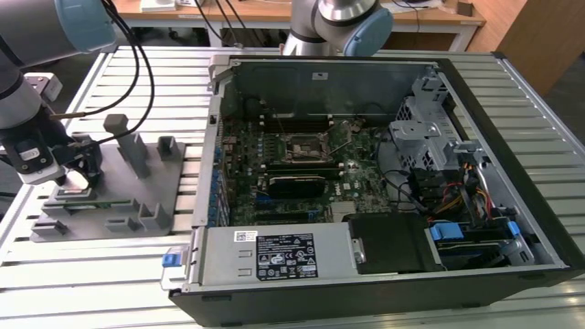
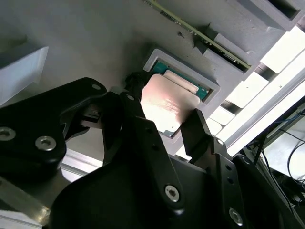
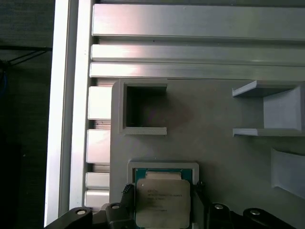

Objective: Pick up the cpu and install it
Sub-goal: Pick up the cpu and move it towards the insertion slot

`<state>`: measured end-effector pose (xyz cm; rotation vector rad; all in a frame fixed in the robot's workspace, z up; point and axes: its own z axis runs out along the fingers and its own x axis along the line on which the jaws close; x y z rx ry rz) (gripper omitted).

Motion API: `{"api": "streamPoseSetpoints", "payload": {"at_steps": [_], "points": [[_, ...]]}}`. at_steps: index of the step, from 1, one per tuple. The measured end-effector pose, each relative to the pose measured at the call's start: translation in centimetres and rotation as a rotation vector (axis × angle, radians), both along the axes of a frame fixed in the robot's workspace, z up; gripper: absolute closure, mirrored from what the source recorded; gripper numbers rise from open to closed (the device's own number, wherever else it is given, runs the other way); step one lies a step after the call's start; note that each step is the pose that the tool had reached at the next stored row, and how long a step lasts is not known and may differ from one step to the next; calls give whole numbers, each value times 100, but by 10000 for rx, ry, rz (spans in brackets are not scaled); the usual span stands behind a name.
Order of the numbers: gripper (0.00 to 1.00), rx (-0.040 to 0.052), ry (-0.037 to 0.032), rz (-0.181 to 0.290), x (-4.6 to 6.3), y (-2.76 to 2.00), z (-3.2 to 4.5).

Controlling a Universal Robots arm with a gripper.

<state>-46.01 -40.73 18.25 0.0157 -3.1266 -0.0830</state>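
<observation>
Upper left in the exterior view, your silver-grey arm [image 1: 18, 96] has pale blue joint caps [image 1: 87, 24] and black cables [image 1: 142, 75]; your black gripper [image 2: 164, 101] shows silver screws [image 2: 172, 192].

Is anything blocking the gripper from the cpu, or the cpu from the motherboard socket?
Nothing visible separates the gripper from the cpu: it is right at the chip, which lies in a recess of the grey fixture tray. Toward the socket, the case wall rises between tray and motherboard; the case is open on top.

counts | cpu [image 3: 163, 202] 1 | fixture tray [image 1: 137, 195] 1 | computer case [image 1: 320, 86] 1 | hand [image 2: 164, 102] 1
</observation>
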Motion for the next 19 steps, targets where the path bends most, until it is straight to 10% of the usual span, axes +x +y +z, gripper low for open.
{"api": "streamPoseSetpoints", "payload": {"at_steps": [19], "points": [[46, 24, 1, -1, -3, 0, 111]]}}
